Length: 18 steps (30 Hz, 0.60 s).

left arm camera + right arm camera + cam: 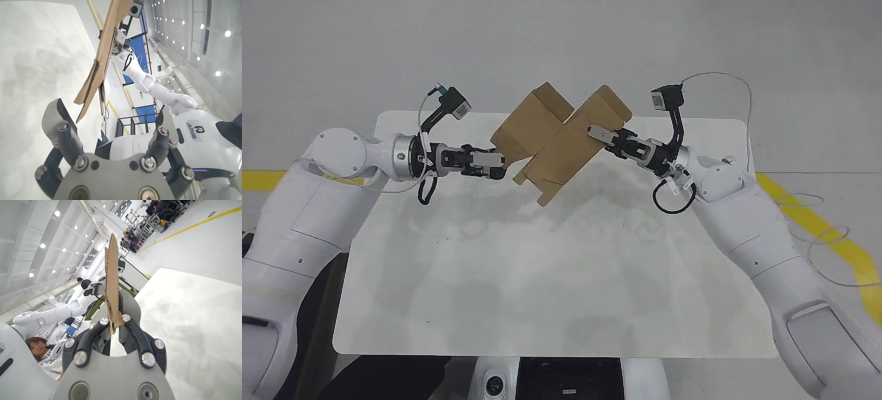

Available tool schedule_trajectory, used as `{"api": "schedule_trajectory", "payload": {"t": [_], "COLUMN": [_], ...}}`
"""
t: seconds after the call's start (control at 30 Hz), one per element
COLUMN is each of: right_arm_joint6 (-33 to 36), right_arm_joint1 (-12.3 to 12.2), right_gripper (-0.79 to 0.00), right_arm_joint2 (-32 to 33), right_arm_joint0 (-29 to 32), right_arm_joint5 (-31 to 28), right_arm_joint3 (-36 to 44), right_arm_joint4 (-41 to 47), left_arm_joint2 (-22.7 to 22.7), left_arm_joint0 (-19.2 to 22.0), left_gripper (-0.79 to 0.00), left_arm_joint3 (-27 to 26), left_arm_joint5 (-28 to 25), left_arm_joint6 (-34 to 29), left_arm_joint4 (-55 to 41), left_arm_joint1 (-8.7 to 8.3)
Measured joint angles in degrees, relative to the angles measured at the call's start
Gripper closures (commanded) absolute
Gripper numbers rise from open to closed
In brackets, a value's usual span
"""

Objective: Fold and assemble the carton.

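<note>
- Overhead, 1 carton (560,140) of plain brown corrugated cardboard, folded flat with ragged cut edges and splayed flaps, is held up over the far middle of the smooth, white, round-cornered tabletop (542,290).
- At the carton's one side, the right tool (114,324) is clamped tight on its thin edge.
- At the carton's opposite corner, the left tool (111,108) is spread wide and grips nothing; that corner lies just beside it.
</note>
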<state>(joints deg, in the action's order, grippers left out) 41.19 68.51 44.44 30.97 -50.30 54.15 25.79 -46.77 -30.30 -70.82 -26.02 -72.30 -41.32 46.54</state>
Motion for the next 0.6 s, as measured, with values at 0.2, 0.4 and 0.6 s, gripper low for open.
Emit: {"api": "schedule_trajectory", "payload": {"t": [0.2, 0.4, 0.6], "right_arm_joint6": [-1.5, -4.2, -4.1], "right_arm_joint1": [0.5, 0.9, 1.1], "right_gripper": [0.0, 0.0, 0.0], "right_arm_joint2": [0.6, 1.5, 2.0], "right_arm_joint0": [-0.3, -0.2, 0.2], "right_arm_joint5": [-0.3, -0.5, -0.1], "right_arm_joint3": [-1.3, -1.7, -1.5], "right_arm_joint4": [-2.9, -6.5, -7.6], "left_arm_joint2": [-2.8, -5.7, -7.7], "left_arm_joint0": [-1.6, -3.3, -4.5], "left_gripper": [-0.785, -0.785, -0.785], "left_arm_joint3": [-2.3, -4.3, -5.8], "left_arm_joint5": [-0.9, 0.7, 1.6], "left_arm_joint6": [-1.3, -3.4, -3.3], "left_arm_joint4": [-0.7, -1.8, -2.3], "left_arm_joint1": [-0.46, -1.04, -1.16]}}
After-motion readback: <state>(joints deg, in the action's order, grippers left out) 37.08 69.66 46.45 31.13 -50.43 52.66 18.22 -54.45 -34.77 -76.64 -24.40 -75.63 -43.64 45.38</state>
